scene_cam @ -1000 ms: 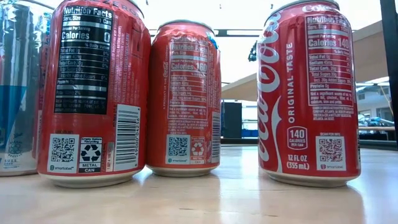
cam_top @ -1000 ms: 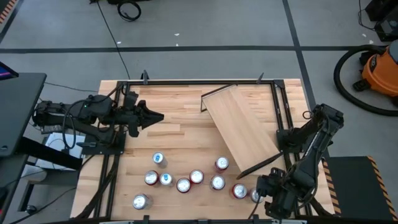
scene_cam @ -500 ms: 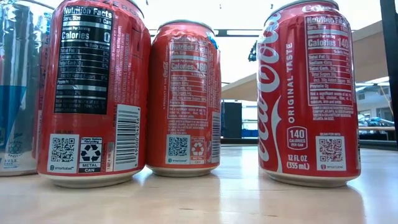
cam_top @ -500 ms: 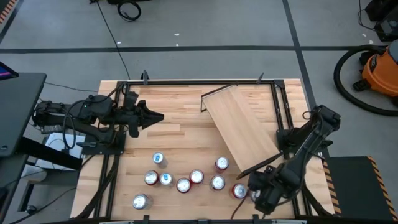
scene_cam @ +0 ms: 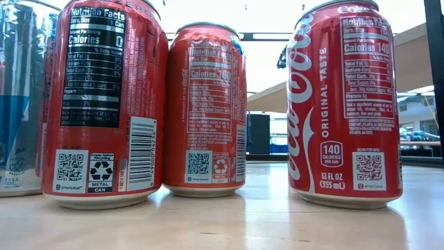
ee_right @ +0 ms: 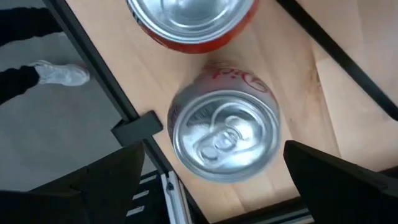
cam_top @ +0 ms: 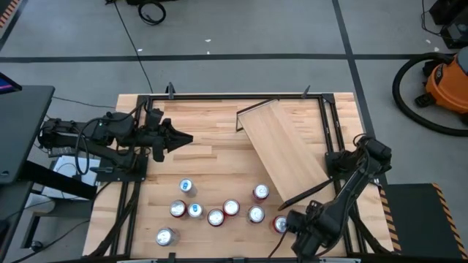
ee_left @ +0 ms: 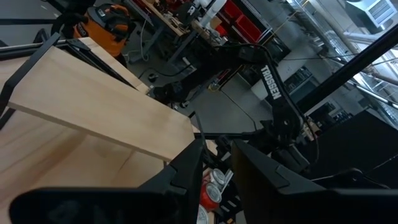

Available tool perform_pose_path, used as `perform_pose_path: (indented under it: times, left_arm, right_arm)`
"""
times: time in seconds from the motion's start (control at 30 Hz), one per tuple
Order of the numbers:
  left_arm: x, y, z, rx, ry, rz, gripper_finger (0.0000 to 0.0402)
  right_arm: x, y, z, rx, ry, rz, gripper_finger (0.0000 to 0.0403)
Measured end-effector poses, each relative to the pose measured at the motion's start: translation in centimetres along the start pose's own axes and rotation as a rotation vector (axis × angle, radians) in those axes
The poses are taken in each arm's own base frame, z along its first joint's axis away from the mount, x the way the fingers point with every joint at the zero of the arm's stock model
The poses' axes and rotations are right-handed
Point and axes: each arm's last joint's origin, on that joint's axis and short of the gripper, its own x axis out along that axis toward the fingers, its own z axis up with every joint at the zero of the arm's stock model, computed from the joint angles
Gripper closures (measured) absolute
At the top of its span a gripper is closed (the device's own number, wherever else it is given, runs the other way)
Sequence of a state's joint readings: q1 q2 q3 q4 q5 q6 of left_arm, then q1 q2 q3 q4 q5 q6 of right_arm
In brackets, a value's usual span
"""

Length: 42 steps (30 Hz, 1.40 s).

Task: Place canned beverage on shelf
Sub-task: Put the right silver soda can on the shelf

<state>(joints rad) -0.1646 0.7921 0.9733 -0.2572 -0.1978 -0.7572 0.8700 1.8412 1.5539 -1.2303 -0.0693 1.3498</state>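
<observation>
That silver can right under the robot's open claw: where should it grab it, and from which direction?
Probably around the round side wall, coming straight down from above. The silver can stands upright, lid up, between the open right gripper's fingers, so they could close on opposite sides. A red can sits close beside it, so the fingers should avoid that side.

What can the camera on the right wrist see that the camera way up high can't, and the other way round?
Only the right wrist view shows the silver can from straight above, standing between the right gripper's open fingers, and a person's white shoe on the floor.

Only the high view shows the shelf lying slanted on the table, the left gripper partly open and waiting at the table's left, and the other cans.

Both show the red can beside the right gripper.
</observation>
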Motion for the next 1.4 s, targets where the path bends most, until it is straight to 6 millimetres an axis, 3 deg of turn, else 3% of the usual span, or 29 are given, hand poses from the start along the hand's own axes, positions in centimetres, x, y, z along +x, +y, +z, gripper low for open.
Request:
perform_pose_path:
  times: [0.6, 0.97, 1.17, 1.4]
  left_arm:
    - [0.0, 0.2, -0.2, 0.007, 0.024, 0.023, 0.0308]
    - [0.0, 0.2, -0.2, 0.007, 0.024, 0.022, 0.0308]
    - [0.0, 0.2, -0.2, 0.007, 0.024, 0.022, 0.0308]
    - [0.0, 0.2, -0.2, 0.007, 0.023, 0.022, 0.0308]
  right_arm:
    - [2.8, 1.0, 0.8, -0.07, -0.029, -0.054, 0.001]
    - [3.2, 0.9, 0.6, -0.077, 0.003, -0.084, 0.0087]
    - [2.5, 0.3, 0.3, -0.074, 0.087, -0.097, 0.0084]
    - [-0.6, -0.7, -0.1, -0.068, 0.162, 0.023, 0.0077]
